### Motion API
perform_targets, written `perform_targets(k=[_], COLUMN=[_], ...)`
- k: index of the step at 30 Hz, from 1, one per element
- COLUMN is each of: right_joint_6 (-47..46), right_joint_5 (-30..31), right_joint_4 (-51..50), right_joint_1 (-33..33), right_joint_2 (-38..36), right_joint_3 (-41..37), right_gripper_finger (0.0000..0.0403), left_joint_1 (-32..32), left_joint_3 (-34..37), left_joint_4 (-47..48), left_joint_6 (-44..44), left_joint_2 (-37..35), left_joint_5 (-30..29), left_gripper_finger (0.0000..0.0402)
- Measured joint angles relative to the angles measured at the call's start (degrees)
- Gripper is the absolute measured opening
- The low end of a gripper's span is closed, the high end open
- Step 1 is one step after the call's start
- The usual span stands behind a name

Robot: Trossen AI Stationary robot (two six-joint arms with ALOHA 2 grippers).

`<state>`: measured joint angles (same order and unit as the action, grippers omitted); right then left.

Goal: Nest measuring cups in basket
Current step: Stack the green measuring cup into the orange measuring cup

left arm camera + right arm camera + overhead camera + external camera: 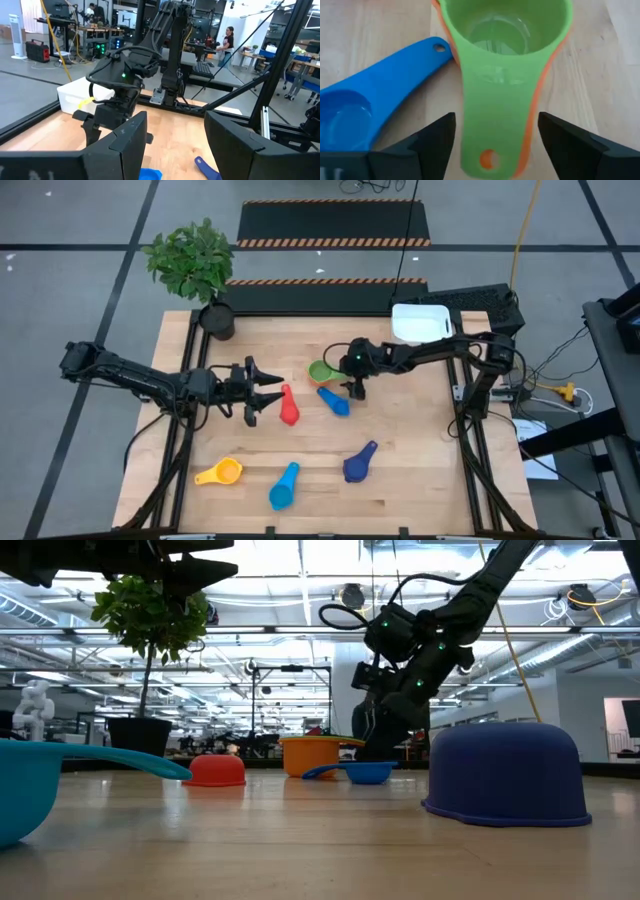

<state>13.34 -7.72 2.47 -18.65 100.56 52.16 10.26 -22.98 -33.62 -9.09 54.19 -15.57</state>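
Right claw over the nested green-and-orange cups

The right claw [495, 132] hangs open, its fingers either side of the handle of the green cup [507, 60], which sits inside the orange cup [312, 756]. A medium blue cup [334, 402] lies just beside that pair, the red cup [289, 407] a little farther off, and the white basket [420, 323] stands well apart on the desk [420, 470]. The left claw [268, 392] is parted and empty beside the red cup.

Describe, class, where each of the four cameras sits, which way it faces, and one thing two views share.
High: overhead, straight down; both arms, white basket.
Low: table height, level; right gripper descending, dark blue cup close.
Left wrist: forward past left gripper toward the right arm.
Right wrist: down past its fingers onto green cup nested in orange.
Shared: medium blue cup, also high.
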Motion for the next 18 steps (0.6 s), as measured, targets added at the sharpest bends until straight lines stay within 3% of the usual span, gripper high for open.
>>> perform_targets(k=[18], right_joint_6=[1.03], right_joint_5=[-0.09], right_joint_4=[-1.06], right_joint_1=[-1.25], right_joint_2=[-0.18], right_joint_3=[-0.04], right_gripper_finger=[0.0142], left_joint_1=[-0.02], left_joint_3=[0.0], left_joint_4=[0.42], left_joint_6=[0.05], left_joint_2=[0.0], left_joint_5=[0.0], left_gripper_finger=[0.0202])
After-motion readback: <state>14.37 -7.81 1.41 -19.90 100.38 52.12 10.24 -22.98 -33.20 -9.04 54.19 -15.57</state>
